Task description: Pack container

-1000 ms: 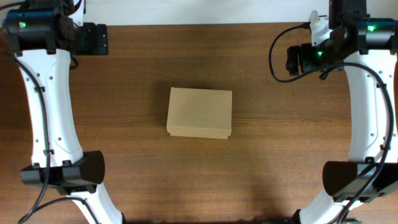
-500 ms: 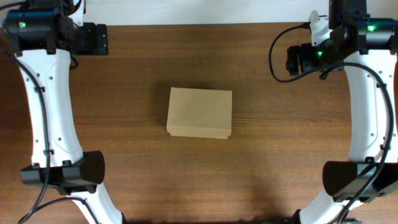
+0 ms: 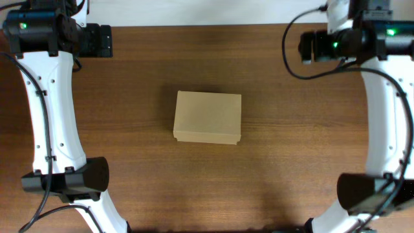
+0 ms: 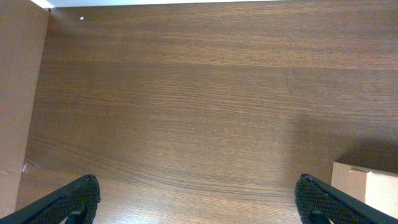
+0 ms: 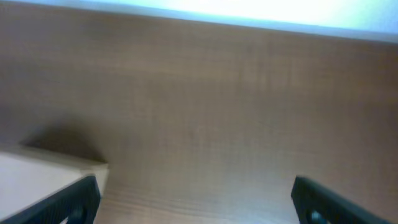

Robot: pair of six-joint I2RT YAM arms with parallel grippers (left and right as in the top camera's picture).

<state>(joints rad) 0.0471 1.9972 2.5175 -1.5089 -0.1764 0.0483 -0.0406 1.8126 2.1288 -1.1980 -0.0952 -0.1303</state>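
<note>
A small rectangular tan-brown cardboard box (image 3: 207, 117) lies flat in the middle of the dark brown wood-grain counter (image 3: 207, 188), its flap lid shut, well apart from both arms.

The white left arm (image 3: 48, 110) rises from a black joint at the near left edge and runs up the left side of the counter to the far left corner. There its black wrist turns inward and points along the far edge toward the centre. The white right arm (image 3: 385, 110) mirrors it: a black joint at the near right, a long link up the right side, and the wrist turned inward at the far right corner. A green light glows on each wrist.

The left claw (image 4: 199, 202) stands wide open and holds nothing, its two black fingers (image 4: 74, 199) at the lower corners of its wrist view over bare wood. A corner of the box (image 4: 367, 186) shows at the lower right.

The right claw (image 5: 196, 199) is also spread wide and empty. Its wrist view is blurred, with the box (image 5: 43, 174) at the lower left.
</note>
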